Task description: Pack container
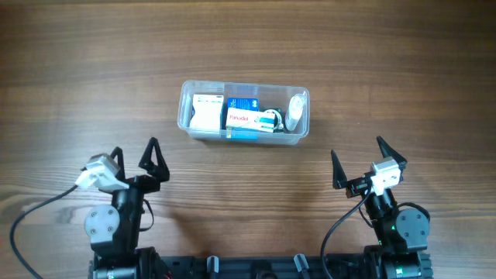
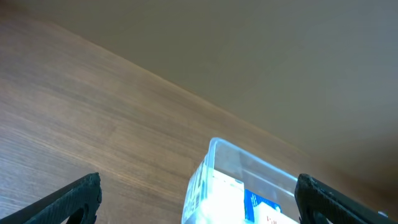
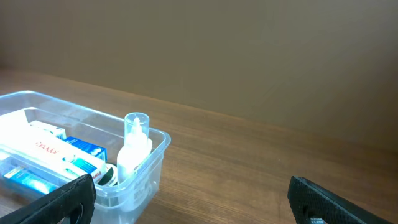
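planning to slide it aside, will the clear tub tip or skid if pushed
Probably skids rather than tips: the tub is low, wide and flat on the smooth table. Its thin clear walls may flex. The upright bottle inside could topple.

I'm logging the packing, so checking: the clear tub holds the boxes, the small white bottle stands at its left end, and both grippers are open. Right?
Not quite: the small white bottle stands at the right end of the container, as the overhead view shows. The boxes are in it, and the left gripper and right gripper are both open.
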